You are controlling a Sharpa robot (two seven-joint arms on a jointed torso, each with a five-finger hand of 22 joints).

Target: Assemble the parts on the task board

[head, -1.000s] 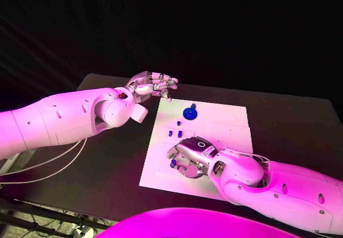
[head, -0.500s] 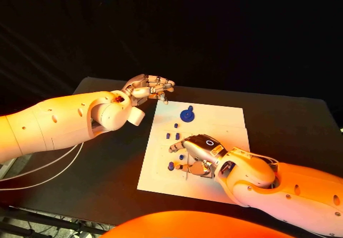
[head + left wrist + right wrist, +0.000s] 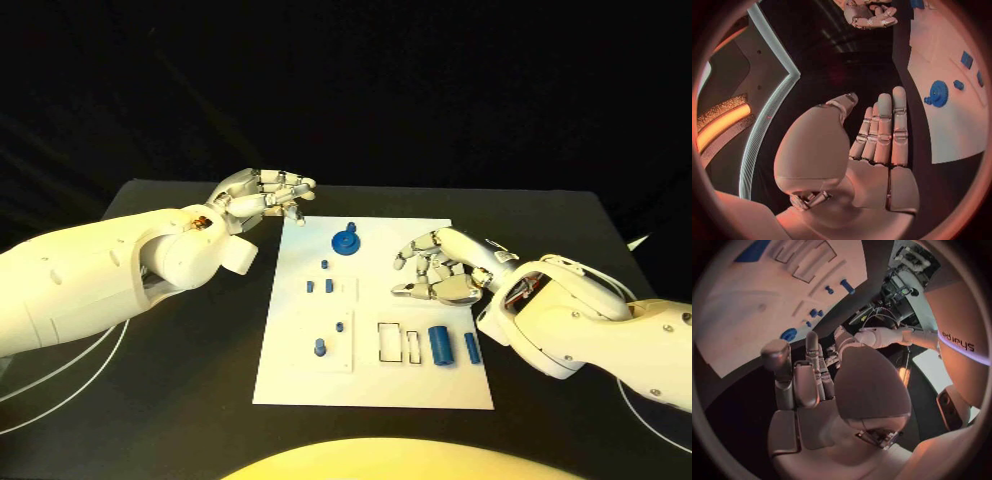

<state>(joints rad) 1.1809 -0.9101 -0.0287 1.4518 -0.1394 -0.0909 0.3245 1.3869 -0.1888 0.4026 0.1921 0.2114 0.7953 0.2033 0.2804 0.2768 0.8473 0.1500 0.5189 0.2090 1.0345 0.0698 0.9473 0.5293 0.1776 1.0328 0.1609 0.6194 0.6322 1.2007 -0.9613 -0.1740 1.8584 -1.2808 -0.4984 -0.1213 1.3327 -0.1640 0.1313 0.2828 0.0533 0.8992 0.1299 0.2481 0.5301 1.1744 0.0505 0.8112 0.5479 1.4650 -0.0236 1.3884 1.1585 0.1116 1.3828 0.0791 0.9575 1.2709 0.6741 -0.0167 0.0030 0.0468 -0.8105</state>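
Observation:
The white task board (image 3: 296, 375) lies in the middle of the black table. A blue gear (image 3: 346, 240) stands at its far end, also seen in the left wrist view (image 3: 937, 94). Several small blue pegs (image 3: 330, 286) stand along the board's left half. Two blue cylinders (image 3: 440, 346) lie side by side at the near right, beside rectangular slots (image 3: 389, 342). My right hand (image 3: 440, 265) hovers over the board's right middle, fingers spread, holding nothing. My left hand (image 3: 267, 195) floats beyond the board's far left corner, fingers extended together (image 3: 882, 127) and empty.
Black table (image 3: 173, 380) surrounds the board, with bare room on both sides. My left forearm (image 3: 101, 270) lies across the table's left side and my right forearm (image 3: 606, 330) across its right.
The view has shifted. My right hand has lifted off the board's near left area and moved to its right middle, uncovering the pegs and cylinders. My left hand keeps its place.

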